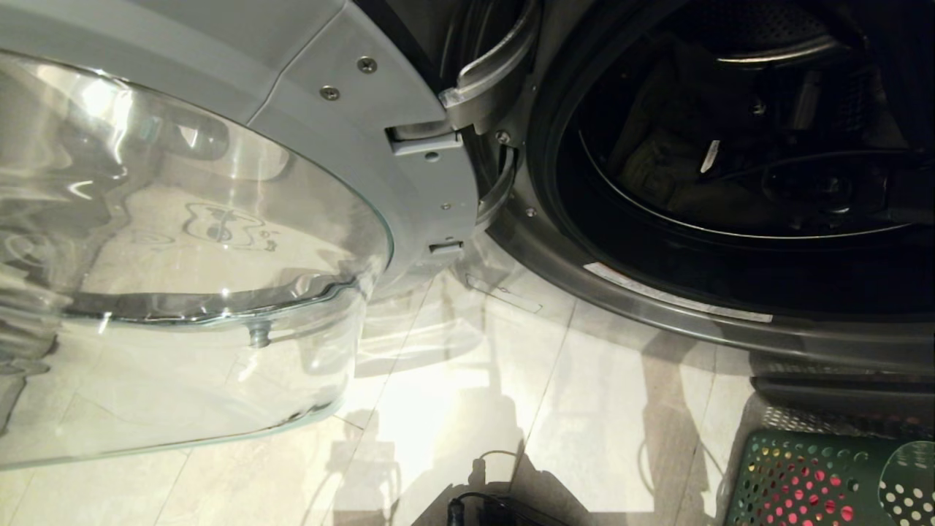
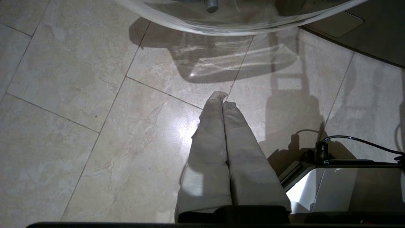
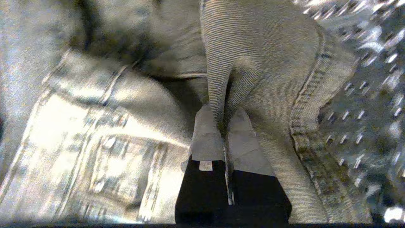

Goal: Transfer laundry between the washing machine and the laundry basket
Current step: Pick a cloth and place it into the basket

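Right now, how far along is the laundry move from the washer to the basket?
Done: the washer door is open, and red cloth shows through the holes of the green basket. In hand: the right gripper is shut on a fold of the denim garment inside the drum. Left: lifting it out into the basket. The left gripper hangs shut over the floor.

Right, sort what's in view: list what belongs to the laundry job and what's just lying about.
Part of the job:
- denim garment, pinched in the shut right gripper inside the drum
- washing machine, door swung open
- green basket with red laundry showing through its holes

Lying about:
- left gripper, shut, idle over the floor
- black cable
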Tool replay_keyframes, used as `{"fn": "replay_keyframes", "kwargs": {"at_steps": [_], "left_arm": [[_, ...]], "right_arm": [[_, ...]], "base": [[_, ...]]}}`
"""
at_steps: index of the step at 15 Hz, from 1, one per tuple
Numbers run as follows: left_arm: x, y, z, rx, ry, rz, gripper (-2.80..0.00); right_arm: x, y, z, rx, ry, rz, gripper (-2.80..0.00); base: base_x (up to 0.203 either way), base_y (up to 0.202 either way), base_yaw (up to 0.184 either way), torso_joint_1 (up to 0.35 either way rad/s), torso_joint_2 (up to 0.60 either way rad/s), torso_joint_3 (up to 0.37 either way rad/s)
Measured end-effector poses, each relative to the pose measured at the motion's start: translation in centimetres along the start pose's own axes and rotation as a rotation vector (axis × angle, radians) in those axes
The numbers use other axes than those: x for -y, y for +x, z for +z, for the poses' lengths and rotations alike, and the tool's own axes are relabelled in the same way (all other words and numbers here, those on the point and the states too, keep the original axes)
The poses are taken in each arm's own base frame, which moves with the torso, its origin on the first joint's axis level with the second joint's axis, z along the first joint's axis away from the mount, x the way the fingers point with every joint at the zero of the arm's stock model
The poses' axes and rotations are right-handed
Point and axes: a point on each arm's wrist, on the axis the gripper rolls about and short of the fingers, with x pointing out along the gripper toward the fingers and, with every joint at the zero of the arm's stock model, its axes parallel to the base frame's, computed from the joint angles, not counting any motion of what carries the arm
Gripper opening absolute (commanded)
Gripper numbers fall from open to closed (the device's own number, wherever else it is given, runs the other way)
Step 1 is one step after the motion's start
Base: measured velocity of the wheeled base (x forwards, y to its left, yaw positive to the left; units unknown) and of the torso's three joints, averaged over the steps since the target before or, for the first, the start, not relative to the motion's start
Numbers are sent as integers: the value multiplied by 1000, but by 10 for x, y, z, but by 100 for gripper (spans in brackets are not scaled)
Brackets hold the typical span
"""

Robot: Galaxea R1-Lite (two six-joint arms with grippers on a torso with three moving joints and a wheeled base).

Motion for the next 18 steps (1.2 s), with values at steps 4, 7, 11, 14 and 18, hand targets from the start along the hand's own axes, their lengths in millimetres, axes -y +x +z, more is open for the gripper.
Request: {"fn": "replay_keyframes", "kwargs": {"at_steps": [4,7,11,14,18], "left_arm": [[0,0,0,0,0,0,-280],[0,0,0,0,0,0,-280],[0,0,0,0,0,0,-280],[0,0,0,0,0,0,-280],[0,0,0,0,0,0,-280]], "right_arm": [[-12,-25,-5,-4,-4,35,-280],[-26,-40,-7,42,14,51,-280],[-38,-58,-19,5,-6,88,-280],[-46,-77,-24,-14,-16,124,-280],[-51,-107,-28,-41,-32,164,-280]], "base": [[0,0,0,0,0,0],[0,0,0,0,0,0],[0,0,0,0,0,0],[0,0,0,0,0,0],[0,0,0,0,0,0]]}}
